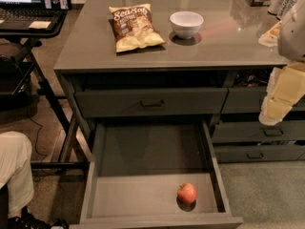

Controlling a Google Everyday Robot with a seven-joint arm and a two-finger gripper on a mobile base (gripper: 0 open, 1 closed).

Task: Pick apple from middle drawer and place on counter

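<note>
The red-orange apple point(187, 192) lies on the flat grey floor of the open middle drawer point(138, 194), near its front right corner. The grey-brown glossy counter point(214, 44) spans the top of the view above the drawers. My gripper point(281, 97) hangs at the right edge, pale yellow and pointing down, in front of the narrow right-hand drawers, well above and to the right of the apple. It holds nothing that I can see.
A Sea Salt chip bag point(135, 26) and a white bowl point(186, 24) sit on the counter; cans and a box stand at its back right. A closed drawer front with a dark handle point(151, 103) is above the open drawer. A black desk with a laptop point(28, 13) is at left, and a person's leg point(14, 171) at lower left.
</note>
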